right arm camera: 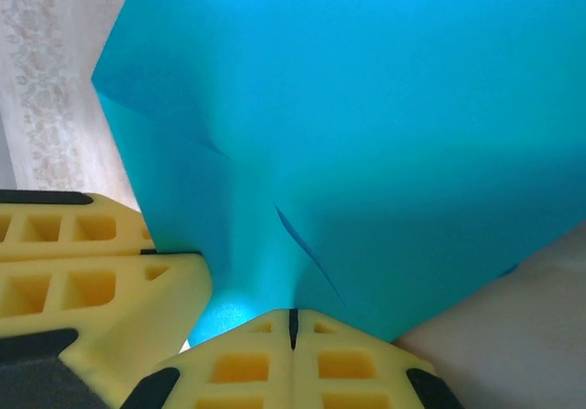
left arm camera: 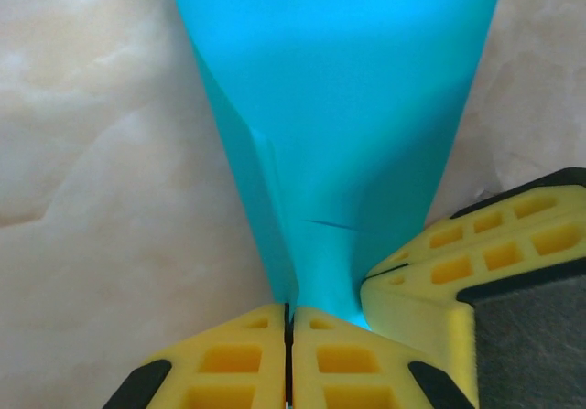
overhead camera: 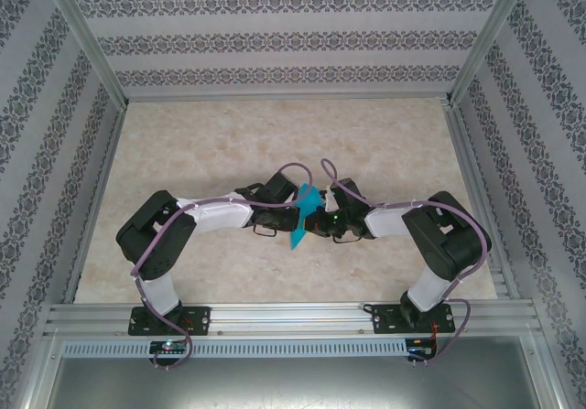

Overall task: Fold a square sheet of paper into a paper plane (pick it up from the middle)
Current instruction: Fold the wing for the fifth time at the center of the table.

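From above, the sheet of paper (overhead camera: 303,209) sits near the middle of the counter (overhead camera: 229,134), caught between the two arms, with a pointed end toward 6 o'clock. The left fingers (overhead camera: 282,209) reach it from 9 o'clock and the right fingers (overhead camera: 320,222) from 3 o'clock.

In the left wrist view, the left fingers (left arm camera: 295,349) at 6 o'clock are pressed together on the sheet's (left arm camera: 348,107) narrow end, and the paper widens toward 12 o'clock. The right fingers (left arm camera: 458,272) show at 4 o'clock, against the paper's edge.

In the right wrist view, the right fingers (right arm camera: 295,345) at 6 o'clock are pinched tight on the creased sheet (right arm camera: 366,107). The left fingers (right arm camera: 101,272) lie at 8 o'clock, just beside them.
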Action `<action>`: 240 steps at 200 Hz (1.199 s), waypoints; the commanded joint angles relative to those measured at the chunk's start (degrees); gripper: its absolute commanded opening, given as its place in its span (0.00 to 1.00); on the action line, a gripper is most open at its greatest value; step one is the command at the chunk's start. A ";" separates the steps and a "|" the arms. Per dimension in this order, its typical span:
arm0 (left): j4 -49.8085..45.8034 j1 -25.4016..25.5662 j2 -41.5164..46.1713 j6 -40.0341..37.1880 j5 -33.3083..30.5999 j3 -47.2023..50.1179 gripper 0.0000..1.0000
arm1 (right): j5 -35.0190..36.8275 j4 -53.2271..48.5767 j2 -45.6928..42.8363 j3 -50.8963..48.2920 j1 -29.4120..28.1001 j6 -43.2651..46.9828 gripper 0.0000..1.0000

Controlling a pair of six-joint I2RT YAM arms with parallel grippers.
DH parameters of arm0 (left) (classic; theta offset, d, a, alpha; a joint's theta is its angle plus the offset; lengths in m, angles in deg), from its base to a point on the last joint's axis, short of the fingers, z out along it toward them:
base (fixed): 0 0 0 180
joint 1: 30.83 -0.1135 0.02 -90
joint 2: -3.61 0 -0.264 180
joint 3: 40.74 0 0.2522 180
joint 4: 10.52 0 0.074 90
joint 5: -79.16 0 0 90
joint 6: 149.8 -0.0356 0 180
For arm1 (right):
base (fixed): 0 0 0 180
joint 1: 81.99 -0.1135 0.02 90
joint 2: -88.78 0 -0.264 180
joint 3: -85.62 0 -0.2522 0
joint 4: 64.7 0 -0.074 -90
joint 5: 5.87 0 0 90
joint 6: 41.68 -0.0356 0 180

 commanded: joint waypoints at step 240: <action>2.70 2.37 -2.90 -1.19 5.50 -2.82 0.09 | 3.39 -5.49 -0.35 -0.20 1.96 -2.70 0.00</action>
